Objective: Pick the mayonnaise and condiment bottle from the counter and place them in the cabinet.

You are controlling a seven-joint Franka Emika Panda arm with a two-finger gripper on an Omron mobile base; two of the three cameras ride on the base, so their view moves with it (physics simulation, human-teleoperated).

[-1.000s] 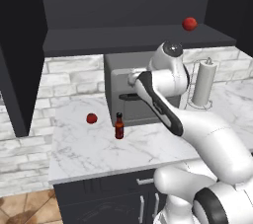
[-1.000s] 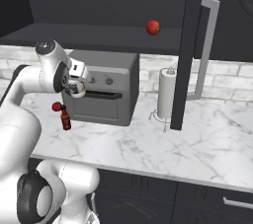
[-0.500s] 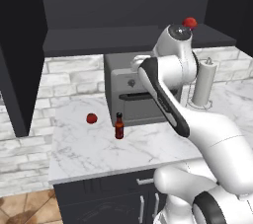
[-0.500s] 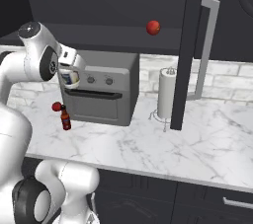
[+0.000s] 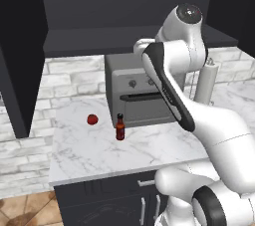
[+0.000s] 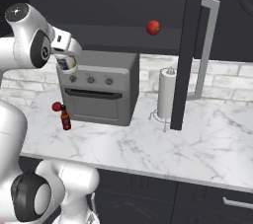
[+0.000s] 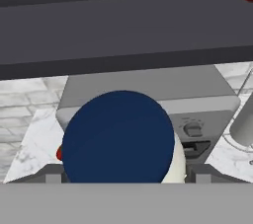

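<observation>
1 mayonnaise jar [image 7: 121, 139] sits clamped in the gripper [image 6: 65, 62], blue lid facing the hand cam, jaws wide around its body, raised above the toaster oven [image 6: 99, 87] & below the cabinet shelf [image 5: 124, 38]. Condiment bottle [image 5: 120, 127] stands upright on the marble counter [image 5: 109, 150], just in front of the oven's left corner, w/ 1 tomato [image 5: 92, 119] near it to the left. Paper-towel roll [image 6: 166, 93] stands right of the oven, beside the open cabinet door [image 6: 190, 45]. 2nd tomato [image 6: 153, 27] rests on the shelf further back.
</observation>
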